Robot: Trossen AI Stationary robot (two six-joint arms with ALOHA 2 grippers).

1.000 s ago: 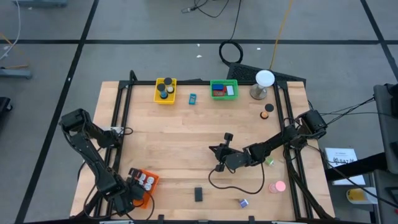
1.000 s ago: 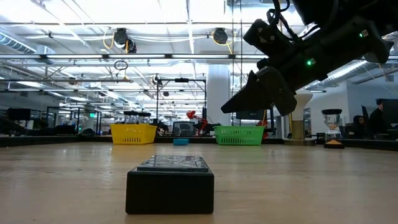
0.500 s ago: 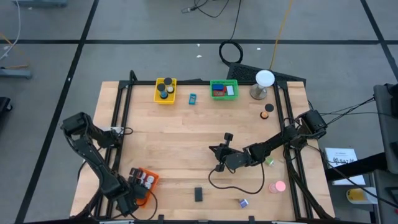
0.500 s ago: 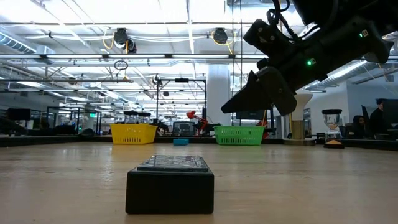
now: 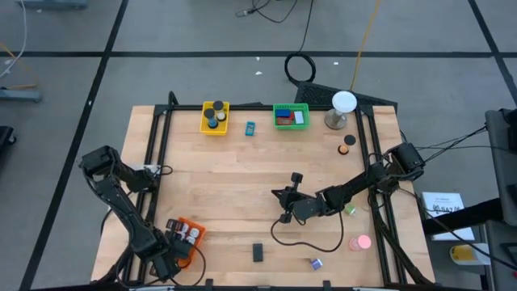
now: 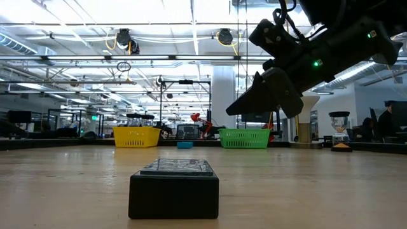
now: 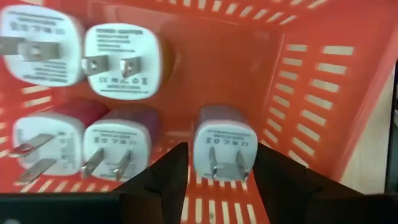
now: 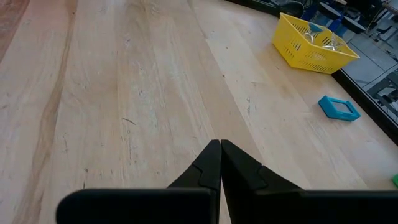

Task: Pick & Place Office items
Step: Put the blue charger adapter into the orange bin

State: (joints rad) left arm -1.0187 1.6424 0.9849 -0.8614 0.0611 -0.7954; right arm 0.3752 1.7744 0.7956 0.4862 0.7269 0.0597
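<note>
Five white plug adapters (image 7: 225,146) lie in the orange basket (image 5: 187,236) at the bench's (image 5: 242,178) near-left corner; my left pincer (image 7: 219,180) hangs just over the basket, its fingers (image 7: 163,177) parted to either side of the nearest adapter, though I cannot tell whether they touch it. My right pincer (image 8: 220,163) is poised above the bench's middle, tips pressed together and holding nothing. Along the far edge stand the yellow basket (image 5: 215,118) with dark discs inside, a cyan clip (image 5: 250,128) lying on the wood beside it, and the green basket (image 5: 291,115) with red, blue and white pieces. Near the far-right corner sit a white flared cup on a jar-like base and a black disc (image 5: 343,149). By the near edge lie a black block (image 5: 258,252), a small purple piece (image 5: 316,263) and, toward the right edge, a pink round piece (image 5: 363,241).
</note>
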